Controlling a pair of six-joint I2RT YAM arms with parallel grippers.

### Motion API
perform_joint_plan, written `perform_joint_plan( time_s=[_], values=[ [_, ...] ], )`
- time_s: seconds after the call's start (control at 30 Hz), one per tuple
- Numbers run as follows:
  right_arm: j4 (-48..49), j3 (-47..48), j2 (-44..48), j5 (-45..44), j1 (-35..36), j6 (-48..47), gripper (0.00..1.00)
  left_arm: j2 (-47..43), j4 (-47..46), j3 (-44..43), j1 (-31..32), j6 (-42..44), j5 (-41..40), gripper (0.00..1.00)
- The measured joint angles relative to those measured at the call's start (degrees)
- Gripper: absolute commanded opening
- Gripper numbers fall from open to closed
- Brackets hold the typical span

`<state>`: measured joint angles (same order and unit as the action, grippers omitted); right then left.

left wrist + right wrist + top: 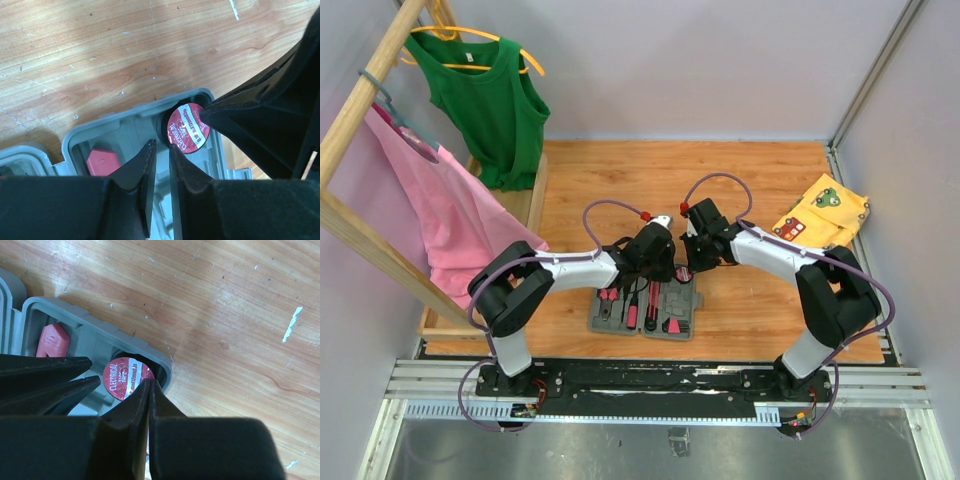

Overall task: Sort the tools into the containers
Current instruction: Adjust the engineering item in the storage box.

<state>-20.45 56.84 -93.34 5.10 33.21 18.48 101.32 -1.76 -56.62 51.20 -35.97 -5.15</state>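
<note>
The grey tool case point(595, 322) lies open on the wooden table, with red and black tools point(632, 305) in its slots. A round roll with a red and white "electrical tape" label point(125, 377) sits in the round pocket at the case's far right corner point(187, 127). My right gripper point(150, 382) is shut, holds nothing, and its tips rest against the roll's edge. My left gripper point(162, 145) hovers just left of the roll. Its jaws stand a narrow gap apart with nothing between them. A red hexagonal piece point(101, 161) lies in the neighbouring slot.
A yellow patterned cloth point(823, 212) lies at the table's right edge. A wooden rack at the left carries a green top point(490, 100) and a pink garment point(440, 215). Both arms meet over the case's far edge.
</note>
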Motion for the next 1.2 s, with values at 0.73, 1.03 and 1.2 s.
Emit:
perform_joint_plan(
  time_s=[0.73,1.03,1.2],
  values=[
    [0.0,0.0,-0.3,0.0,0.0,0.0,0.01,-0.3,0.1,-0.7,0.0,-0.4,-0.4,0.18],
    [0.0,0.0,-0.3,0.0,0.0,0.0,0.01,-1.7,-0.8,-0.7,0.0,-0.5,-0.3,0.18],
    [0.0,0.0,-0.3,0.0,0.0,0.0,0.01,-0.3,-1.1,-0.7,0.0,-0.6,-0.1,0.18]
  ],
)
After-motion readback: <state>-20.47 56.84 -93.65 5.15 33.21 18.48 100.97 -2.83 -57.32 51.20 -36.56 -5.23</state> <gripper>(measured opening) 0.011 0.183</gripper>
